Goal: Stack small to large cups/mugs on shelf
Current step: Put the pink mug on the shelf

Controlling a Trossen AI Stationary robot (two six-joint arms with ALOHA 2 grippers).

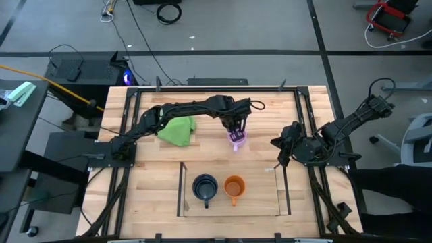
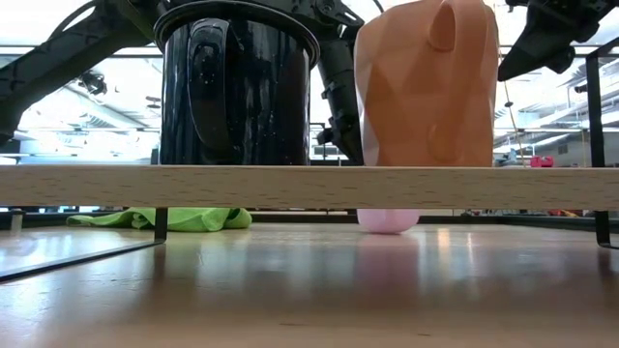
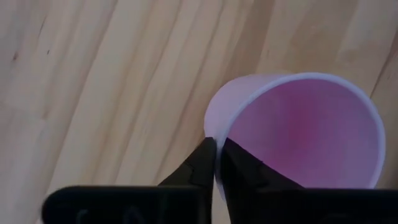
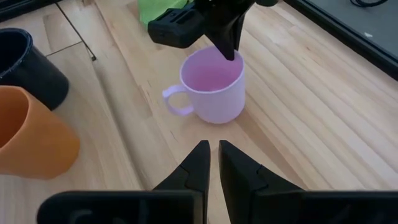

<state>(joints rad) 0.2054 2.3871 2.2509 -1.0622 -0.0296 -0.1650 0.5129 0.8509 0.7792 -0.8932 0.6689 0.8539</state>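
**Left gripper pinches purple mug's rim**

The left gripper (image 3: 216, 163) clamps the rim of the light purple mug (image 4: 211, 87), upright on the bench (image 1: 162, 189) behind the shelf (image 1: 280, 192). The black mug (image 1: 204, 187) and orange mug (image 1: 233, 187) stand in the shelf. The right gripper (image 4: 213, 163), nearly closed and empty, waits nearby.

Two dark jointed arms with looping black cables, each end effector with tapered black fingers (image 3: 199, 168).

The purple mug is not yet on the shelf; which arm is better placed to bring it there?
Left, probably: its fingers already pinch the rim of the purple mug. The right gripper waits aside, holding nothing.
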